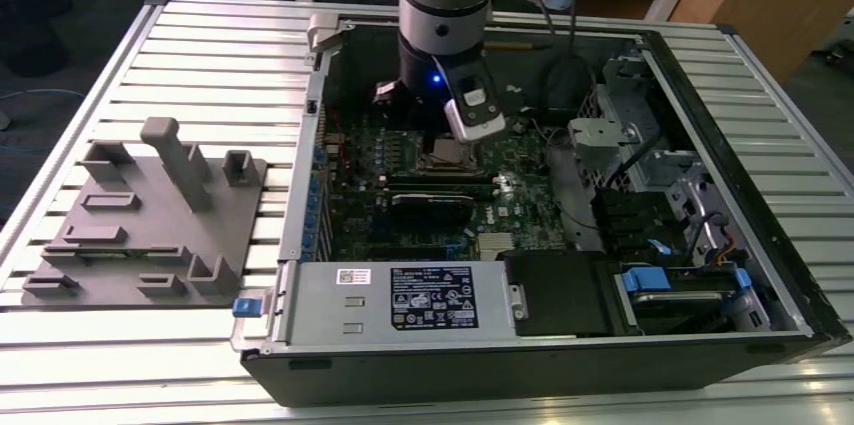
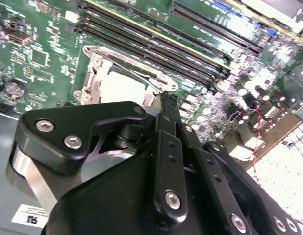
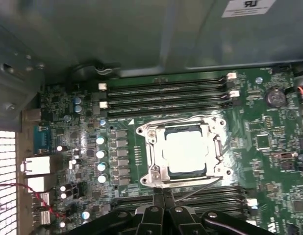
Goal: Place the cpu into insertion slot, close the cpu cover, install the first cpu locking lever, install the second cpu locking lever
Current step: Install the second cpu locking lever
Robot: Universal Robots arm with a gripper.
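The arm is seen lowered into an open computer case (image 1: 747,325) set on a slatted metal table (image 1: 174,35). The gripper (image 3: 164,193) is positioned just beside the insertion slot (image 3: 186,149) on the green motherboard (image 3: 269,166), w/ its two black fingers (image 3: 158,196) pressed together and nothing visibly pinched between them. In the first wrist view the fingertips are placed at the socket edge, next to a thin wire lever (image 3: 198,188) that is angled away from the frame; contact w/ it can't be confirmed.

The cpu (image 3: 186,152) is seated in the slot, its pale metal top showing through the window of the cpu cover (image 3: 154,147), which is laid flat over it. A second thin lever (image 3: 186,119) is seen running along the opposite side of the socket, approx. flush w/ the frame.

In the second wrist view the same socket (image 2: 119,78) is seen beyond the fingers (image 2: 166,110), w/ long black memory slots (image 2: 151,39) alongside it.

In the exterior view a grey fixture block (image 1: 147,225) is set on the table at the exterior view's left, close beside the case.
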